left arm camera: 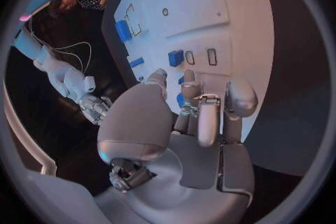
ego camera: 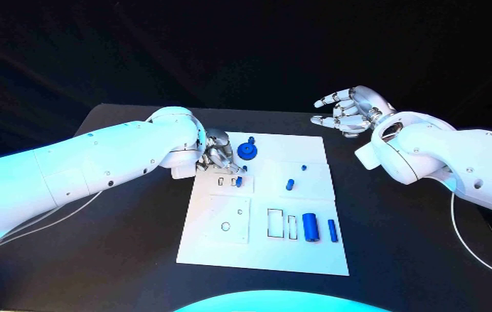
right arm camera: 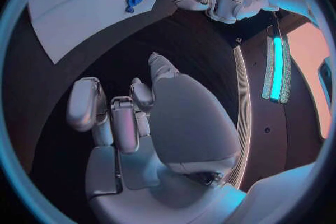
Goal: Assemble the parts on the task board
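The white task board (ego camera: 220, 244) lies mid-table. A round blue part (ego camera: 247, 150) sits near its far edge, and a small blue piece (ego camera: 239, 180) stands on the board just in front of it. My left hand (ego camera: 217, 157) hovers low over the board's far left corner, fingers curled toward these. In the left wrist view the left hand (left arm camera: 203, 106) has a bit of blue (left arm camera: 181, 99) showing between thumb and fingers; I cannot tell whether it is held. My right hand (ego camera: 348, 111) hangs raised beyond the board's far right corner, fingers apart, holding nothing.
Two small blue pieces (ego camera: 290, 183) (ego camera: 303, 166) lie mid-board. A thick blue cylinder (ego camera: 310, 228) and a thin blue peg (ego camera: 332, 229) lie at the near right beside open slots (ego camera: 276, 222). Black table (ego camera: 123, 255) surrounds the board.
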You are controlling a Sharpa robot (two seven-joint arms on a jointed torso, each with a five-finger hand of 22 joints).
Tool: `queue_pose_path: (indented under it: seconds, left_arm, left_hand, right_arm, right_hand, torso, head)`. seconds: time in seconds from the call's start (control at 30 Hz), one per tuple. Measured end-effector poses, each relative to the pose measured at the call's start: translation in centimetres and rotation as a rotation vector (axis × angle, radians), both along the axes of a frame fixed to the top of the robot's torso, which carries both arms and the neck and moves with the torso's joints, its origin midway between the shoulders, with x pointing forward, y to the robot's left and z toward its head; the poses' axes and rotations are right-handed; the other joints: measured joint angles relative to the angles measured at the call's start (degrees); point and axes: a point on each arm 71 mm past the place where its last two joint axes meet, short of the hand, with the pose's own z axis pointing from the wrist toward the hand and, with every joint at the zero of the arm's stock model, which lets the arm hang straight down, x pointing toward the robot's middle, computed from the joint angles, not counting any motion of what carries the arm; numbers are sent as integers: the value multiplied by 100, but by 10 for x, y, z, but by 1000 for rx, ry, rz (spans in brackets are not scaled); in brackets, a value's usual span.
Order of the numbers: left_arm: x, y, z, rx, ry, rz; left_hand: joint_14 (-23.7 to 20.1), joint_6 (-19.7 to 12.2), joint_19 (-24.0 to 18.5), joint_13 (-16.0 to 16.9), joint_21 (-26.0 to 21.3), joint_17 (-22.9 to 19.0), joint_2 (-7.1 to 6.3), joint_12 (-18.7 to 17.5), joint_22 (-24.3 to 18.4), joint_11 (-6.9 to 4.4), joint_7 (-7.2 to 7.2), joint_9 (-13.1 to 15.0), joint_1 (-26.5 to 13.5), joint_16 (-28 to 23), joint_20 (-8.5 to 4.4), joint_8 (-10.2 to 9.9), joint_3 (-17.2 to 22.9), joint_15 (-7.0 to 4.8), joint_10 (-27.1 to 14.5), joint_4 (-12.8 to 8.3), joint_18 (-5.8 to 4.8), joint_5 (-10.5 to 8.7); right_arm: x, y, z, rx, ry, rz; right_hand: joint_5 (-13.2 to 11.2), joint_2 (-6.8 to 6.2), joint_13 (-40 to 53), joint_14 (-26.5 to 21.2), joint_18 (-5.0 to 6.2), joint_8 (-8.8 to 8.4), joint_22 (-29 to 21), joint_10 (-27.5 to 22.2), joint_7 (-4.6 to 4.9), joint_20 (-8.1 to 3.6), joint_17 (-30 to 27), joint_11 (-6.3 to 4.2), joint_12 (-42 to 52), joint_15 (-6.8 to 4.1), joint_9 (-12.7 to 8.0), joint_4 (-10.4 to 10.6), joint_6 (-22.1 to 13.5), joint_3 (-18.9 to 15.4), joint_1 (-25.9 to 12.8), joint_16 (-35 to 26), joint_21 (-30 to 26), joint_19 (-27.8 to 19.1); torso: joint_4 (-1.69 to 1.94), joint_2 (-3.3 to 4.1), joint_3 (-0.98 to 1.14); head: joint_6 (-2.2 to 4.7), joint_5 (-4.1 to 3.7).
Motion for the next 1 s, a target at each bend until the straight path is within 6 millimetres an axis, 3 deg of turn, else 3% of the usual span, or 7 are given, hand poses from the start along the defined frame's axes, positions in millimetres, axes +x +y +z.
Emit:
queue_pose_path:
  seconds: [1.0]
  left_arm:
    - [-2,-12,-10,15,107,-44]
  left_hand:
    - [-1,0,-1,-50,43,-2,101,0,52,3,0,32,-5,22,0,-45,-31,0,-3,0,1,-23]
  right_arm:
    - [-1,9,0,1,12,21]
  right_hand:
    - [0,0,-84,0,0,0,-21,-40,0,-21,-1,1,-68,0,1,1,0,32,0,-45,-89,-20]
  torso:
    - [-2,0,7]
  head:
    - [-27,-46]
